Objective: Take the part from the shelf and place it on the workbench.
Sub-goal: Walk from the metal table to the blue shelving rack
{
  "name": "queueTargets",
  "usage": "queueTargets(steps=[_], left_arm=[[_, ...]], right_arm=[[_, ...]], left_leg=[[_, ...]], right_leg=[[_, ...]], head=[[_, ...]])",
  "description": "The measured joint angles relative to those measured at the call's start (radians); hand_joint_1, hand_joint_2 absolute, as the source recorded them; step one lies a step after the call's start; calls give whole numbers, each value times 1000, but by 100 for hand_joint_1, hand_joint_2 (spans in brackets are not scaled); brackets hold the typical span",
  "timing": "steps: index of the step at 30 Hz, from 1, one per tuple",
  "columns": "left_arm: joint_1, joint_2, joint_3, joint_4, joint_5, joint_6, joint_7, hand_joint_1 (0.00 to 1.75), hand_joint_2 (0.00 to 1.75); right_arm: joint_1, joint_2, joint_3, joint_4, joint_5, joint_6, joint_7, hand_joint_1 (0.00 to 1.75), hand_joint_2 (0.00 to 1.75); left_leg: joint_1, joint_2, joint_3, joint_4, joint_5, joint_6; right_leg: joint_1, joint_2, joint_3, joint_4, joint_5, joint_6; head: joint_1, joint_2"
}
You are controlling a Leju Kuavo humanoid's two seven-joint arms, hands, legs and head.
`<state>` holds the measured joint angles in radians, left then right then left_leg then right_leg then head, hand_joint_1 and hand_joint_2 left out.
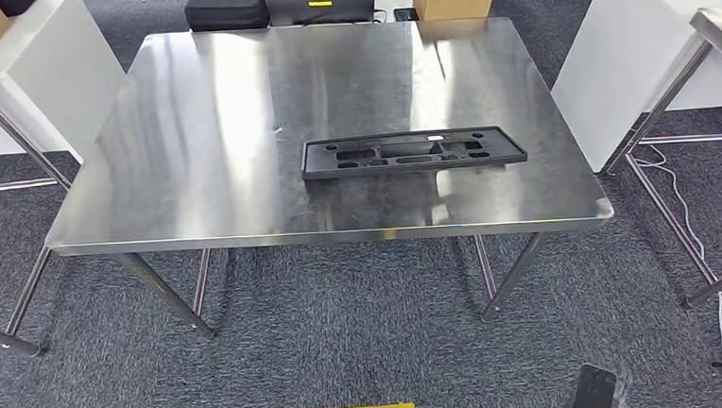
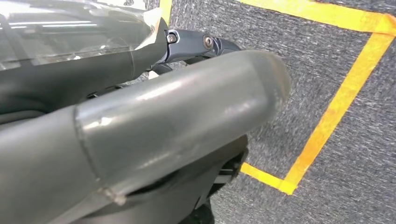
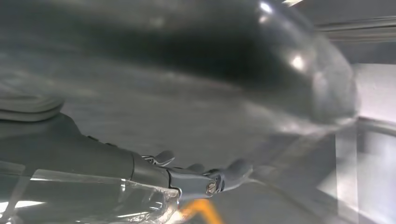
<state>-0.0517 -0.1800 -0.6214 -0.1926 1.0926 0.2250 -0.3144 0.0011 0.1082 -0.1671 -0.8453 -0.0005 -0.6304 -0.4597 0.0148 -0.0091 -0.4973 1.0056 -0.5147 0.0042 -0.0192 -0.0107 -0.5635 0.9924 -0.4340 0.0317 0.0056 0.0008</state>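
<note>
The left hand (image 2: 154,126) had a thick, smooth grey thumb with a rounded, slightly scuffed tip and a faint seam ringing its base; beside the thumb ran a dark blue-grey metal finger link fastened with a silver screw, next to a clear glossy plastic cover and a black shell. The right hand (image 3: 196,93) looked the same: a broad grey thumb, blurred and glossy with small highlights, a ribbed grey cover at its root, and slim dark fingers (image 3: 224,176) pinned with a silver screw beside a transparent cover.
</note>
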Motion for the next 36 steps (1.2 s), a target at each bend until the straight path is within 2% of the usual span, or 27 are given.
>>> queueTargets(steps=[2,4,6,7,8,9,10,11,12,13,14,16,17,18,20,21,22,23,24,25,27,28,29,32,33,34,36], left_arm=[[0,0,-1,0,-1,1,1,0,0],[-1,1,-2,0,-3,4,4,0,0],[0,2,-4,0,-5,7,8,0,0],[0,2,-5,0,-6,8,9,0,0],[0,3,-5,0,-7,9,10,0,0],[0,3,-6,0,-8,10,10,0,0],[0,3,-7,0,-9,10,11,0,0],[0,4,-8,0,-9,10,11,0,0],[-1,4,-9,0,-9,10,12,0,0],[-1,4,-11,-1,-9,10,12,0,0],[-1,4,-13,-1,-9,11,12,0,0],[-1,4,-16,-1,-9,11,13,0,0],[-1,5,-17,-1,-9,12,13,0,0],[0,5,-19,0,-9,12,13,0,0],[1,6,-19,0,-9,13,13,0,0],[1,7,-20,0,-9,13,14,0,0],[1,8,-20,0,-9,13,13,0,0],[1,8,-20,0,-9,13,13,0,0],[1,9,-20,0,-9,13,13,0,0],[1,9,-20,0,-9,13,13,0,0],[0,9,-20,-1,-9,13,13,0,0],[0,10,-20,-1,-9,13,13,0,0],[-1,10,-20,-1,-10,12,13,0,0],[0,10,-23,-1,-12,8,12,0,0],[-1,9,-24,-1,-12,7,11,0,0],[-1,9,-25,-1,-13,6,11,0,0],[-1,9,-29,-1,-18,4,11,0,0]], right_arm=[[-38,-14,6,160,-1,7,46,0,0],[-59,-27,25,291,25,22,126,0,0],[-69,-37,52,390,58,47,222,0,0],[-70,-41,66,429,73,63,268,0,0],[-70,-44,81,461,86,77,304,0,0],[-68,-45,95,490,95,89,330,0,0],[-67,-46,108,512,102,98,348,0,0],[-67,-47,119,530,106,103,358,0,0],[-69,-48,127,545,109,105,364,0,0],[-71,-48,134,556,111,106,367,0,0],[-72,-49,141,567,113,107,370,0,0],[-73,-51,150,585,114,109,375,0,0],[-74,-52,153,593,114,110,376,0,0],[-75,-53,156,598,114,111,377,0,0],[-76,-54,163,607,115,113,378,0,0],[-75,-54,165,611,115,114,378,0,0],[-75,-55,167,615,115,115,378,0,0],[-75,-55,169,619,115,115,378,0,0],[-74,-55,170,622,115,115,377,0,0],[-75,-55,171,624,115,115,377,0,0],[-75,-55,172,627,116,118,378,0,0],[-75,-55,174,628,119,123,380,0,0],[-76,-55,177,629,125,130,383,0,0],[-76,-56,190,632,131,167,396,0,0],[-75,-56,193,633,133,186,403,0,0],[-74,-56,197,634,143,207,412,0,0],[-73,-57,222,636,199,257,436,0,0]], left_leg=[[-2,0,-11,-7,13,24],[-1,1,-27,-14,34,48],[-4,2,-50,-14,51,57],[-5,3,-62,-13,60,57],[-6,3,-74,-13,68,56],[-6,4,-84,-12,76,54],[-7,4,-94,-12,84,51],[-7,4,-101,-11,91,47],[-8,5,-107,-10,98,42],[-10,5,-110,-10,105,36],[-11,6,-112,-9,111,30],[-12,6,-113,-10,121,17],[-10,6,-117,-5,118,11],[-7,6,-124,10,97,6],[-3,6,-154,100,9,-3],[-2,6,-173,166,-41,-7],[-2,6,-187,228,-74,-11],[-2,6,-190,268,-86,-13],[-1,6,-174,270,-75,-14],[-1,7,-139,234,-51,-13],[-1,6,-39,94,-13,-8],[-3,6,-5,40,-6,-2],[-5,5,13,7,-7,5],[-11,7,3,-7,2,29],[-10,9,-3,-10,11,39],[-8,11,-12,-14,21,49],[-7,14,-34,-16,40,59]], right_leg=[[0,1,-10,5,0,14],[-2,3,-40,65,-50,11],[-4,5,-85,190,-130,4],[-4,5,-100,248,-155,7],[-3,6,-101,280,-163,15],[-3,6,-83,274,-154,24],[-3,6,-44,229,-135,33],[-4,6,8,156,-115,38],[-1,7,63,75,-105,37],[2,9,100,16,-99,31],[6,11,119,-21,-99,23],[9,12,114,-31,-94,5],[4,11,109,-31,-89,-4],[0,9,104,-32,-81,-16],[-4,4,88,-33,-64,-36],[-1,3,78,-32,-56,-42],[1,1,68,-31,-48,-44],[2,0,59,-29,-41,-42],[3,0,50,-25,-35,-40],[3,0,42,-20,-30,-38],[5,0,25,-6,-24,-31],[7,0,19,-1,-21,-27],[8,0,14,3,-18,-22],[12,0,2,7,-7,0],[12,1,-9,19,-17,3],[12,3,-25,48,-41,2],[8,6,-70,160,-120,-6]], head=[[0,0],[4,0],[10,0],[10,0],[11,0],[12,0],[12,0],[12,0],[12,0],[12,0],[12,0],[10,0],[10,0],[7,0],[4,0],[2,0],[2,0],[2,0],[2,0],[2,0],[1,0],[2,0],[2,0],[2,0],[3,0],[6,0],[10,0]])
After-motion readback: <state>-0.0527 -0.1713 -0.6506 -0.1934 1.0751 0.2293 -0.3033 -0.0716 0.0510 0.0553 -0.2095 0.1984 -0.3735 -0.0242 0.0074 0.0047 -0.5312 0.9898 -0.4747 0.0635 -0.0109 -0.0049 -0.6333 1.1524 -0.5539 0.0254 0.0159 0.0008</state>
